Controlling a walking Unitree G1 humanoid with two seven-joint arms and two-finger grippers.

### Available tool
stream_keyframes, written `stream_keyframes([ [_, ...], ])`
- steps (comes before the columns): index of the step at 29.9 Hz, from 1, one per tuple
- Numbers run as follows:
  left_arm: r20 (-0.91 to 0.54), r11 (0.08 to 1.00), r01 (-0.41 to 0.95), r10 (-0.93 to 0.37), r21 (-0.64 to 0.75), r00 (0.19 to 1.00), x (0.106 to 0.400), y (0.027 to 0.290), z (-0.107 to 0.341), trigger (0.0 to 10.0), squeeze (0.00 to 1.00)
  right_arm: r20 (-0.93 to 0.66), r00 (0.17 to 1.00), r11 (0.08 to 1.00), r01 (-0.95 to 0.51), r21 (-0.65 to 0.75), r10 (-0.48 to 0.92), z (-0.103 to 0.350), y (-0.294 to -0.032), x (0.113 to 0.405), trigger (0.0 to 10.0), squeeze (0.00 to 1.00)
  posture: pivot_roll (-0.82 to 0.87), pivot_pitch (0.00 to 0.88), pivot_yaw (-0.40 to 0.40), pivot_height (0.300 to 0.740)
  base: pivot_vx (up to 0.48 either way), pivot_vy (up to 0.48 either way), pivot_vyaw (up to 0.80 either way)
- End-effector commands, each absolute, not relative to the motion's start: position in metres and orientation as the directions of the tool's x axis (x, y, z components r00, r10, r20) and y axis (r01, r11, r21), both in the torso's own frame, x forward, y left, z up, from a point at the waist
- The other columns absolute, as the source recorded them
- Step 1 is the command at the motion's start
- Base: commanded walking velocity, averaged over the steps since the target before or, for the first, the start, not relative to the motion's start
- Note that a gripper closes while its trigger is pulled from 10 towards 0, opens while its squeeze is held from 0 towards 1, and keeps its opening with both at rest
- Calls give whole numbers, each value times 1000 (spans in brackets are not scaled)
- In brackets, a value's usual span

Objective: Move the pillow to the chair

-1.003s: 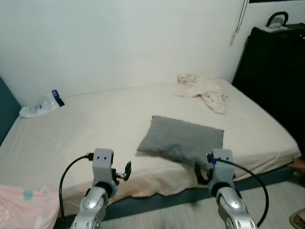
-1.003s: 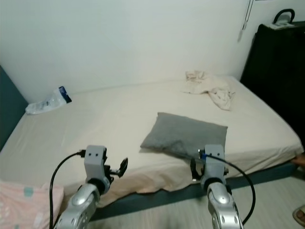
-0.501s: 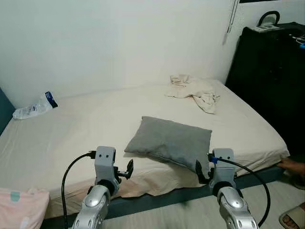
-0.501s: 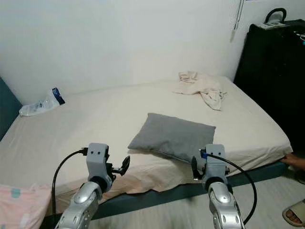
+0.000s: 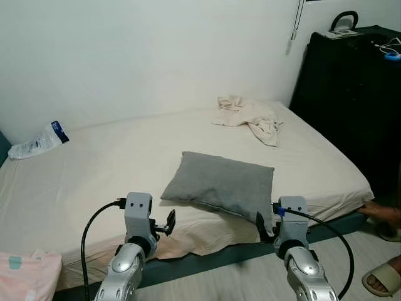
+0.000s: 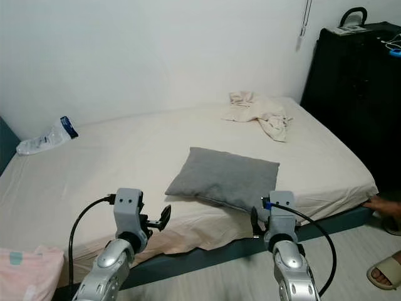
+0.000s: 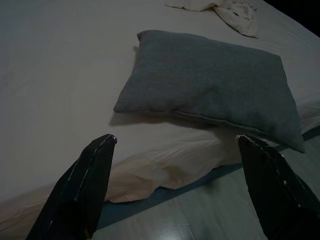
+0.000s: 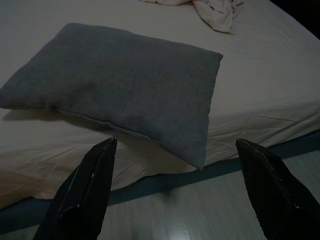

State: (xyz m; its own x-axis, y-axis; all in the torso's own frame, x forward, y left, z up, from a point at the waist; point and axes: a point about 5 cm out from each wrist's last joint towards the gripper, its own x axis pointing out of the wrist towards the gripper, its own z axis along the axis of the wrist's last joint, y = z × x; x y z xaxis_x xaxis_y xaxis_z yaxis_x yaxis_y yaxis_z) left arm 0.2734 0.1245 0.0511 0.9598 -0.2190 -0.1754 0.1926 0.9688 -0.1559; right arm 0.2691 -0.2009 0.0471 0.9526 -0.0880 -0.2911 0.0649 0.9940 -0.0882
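Grey pillow [image 5: 220, 186] lies before both spread pincers.

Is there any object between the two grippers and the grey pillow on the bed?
Nothing visible stands between them. The grey pillow lies near the bed's front edge, and both the left gripper and the right gripper, fingers open, face it over bare sheet. The crumpled cloth lies beyond the pillow.

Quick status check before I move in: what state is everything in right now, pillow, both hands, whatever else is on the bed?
Pillow: flat on the bed near its front edge, not gripped.
Left hand: open, short of the bed, holding nothing.
Right hand: open, facing the pillow, holding nothing.
Cream cloth: crumpled at the bed's far right.
Plastic bag: lying at the far left.
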Motion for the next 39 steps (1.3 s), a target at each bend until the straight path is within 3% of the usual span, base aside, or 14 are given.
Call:
stream_keyframes([
  [1, -200, 972, 184, -211, -146, 957, 270, 129, 47, 10000, 0, -293, 953, 995, 51, -87, -75, 46, -196, 268, 10000, 0, -129, 16, 50, 740, 0, 0, 0],
  [39, -210, 975, 181, -205, -129, 956, 270, 131, 45, 10000, 0, -298, 952, 995, 48, -83, -71, 44, -194, 267, 10000, 0, -126, 16, 52, 740, 0, 0, 0],
])
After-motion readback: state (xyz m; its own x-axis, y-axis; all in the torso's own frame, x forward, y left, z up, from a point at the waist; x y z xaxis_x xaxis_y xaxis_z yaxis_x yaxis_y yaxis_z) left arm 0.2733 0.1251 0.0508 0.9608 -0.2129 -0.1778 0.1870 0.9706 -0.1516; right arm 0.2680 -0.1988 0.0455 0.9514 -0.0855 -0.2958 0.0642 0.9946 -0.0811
